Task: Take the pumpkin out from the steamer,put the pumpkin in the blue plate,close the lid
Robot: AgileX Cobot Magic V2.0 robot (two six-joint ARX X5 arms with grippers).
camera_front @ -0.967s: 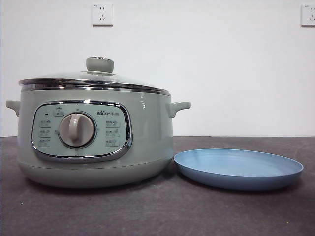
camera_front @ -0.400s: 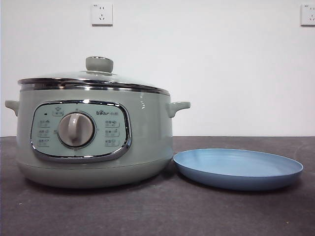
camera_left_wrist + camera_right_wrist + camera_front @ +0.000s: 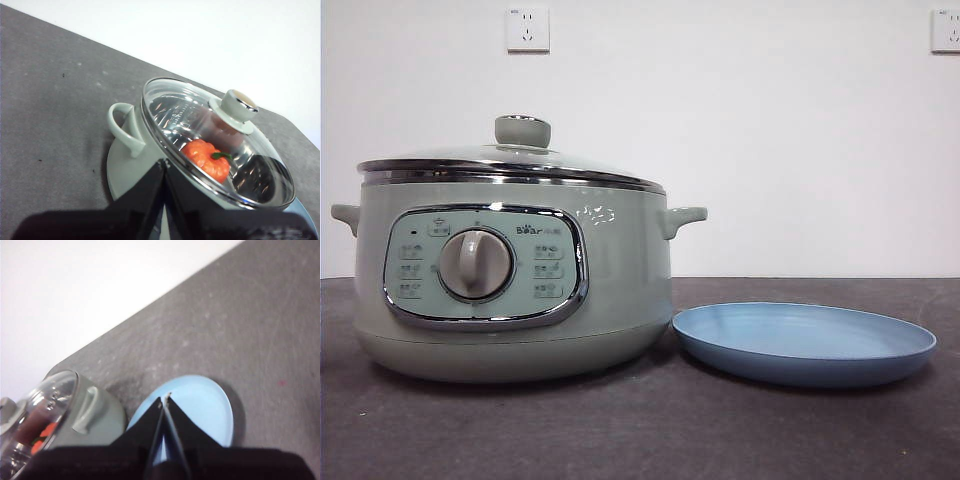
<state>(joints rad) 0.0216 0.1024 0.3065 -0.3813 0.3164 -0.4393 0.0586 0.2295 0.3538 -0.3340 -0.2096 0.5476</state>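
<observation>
Front view shows the steamer [image 3: 510, 275] standing on the dark table [image 3: 640, 430] with its glass lid [image 3: 510, 160] seated on the chrome rim, and the blue plate [image 3: 805, 342] just beside it, bare. No arm appears in this view, so both arms are still outside it, rising.

Left wrist view looks down on the lid's pale green knob [image 3: 239, 104]; through the glass the pumpkin [image 3: 206, 159] sits inside the pot, orange with its green stem showing. The left gripper [image 3: 164, 167] is held back from the steamer, pointing nearly level towards it, its 2 jaws pressed together and holding nothing.

Right wrist view shows the right gripper [image 3: 165, 401] held back from the plate, jaws likewise closed on nothing, with the steamer off to one side.

Nothing of the task is done yet; the lid must come off first. Risks from here: the knob is small and rounded, so a pinch placed off-centre could let the lid tilt or slip and knock the rim. Jaws must part before reaching in, or they will strike the knob. Reflections on the glass may mislead about the pumpkin's place.
</observation>
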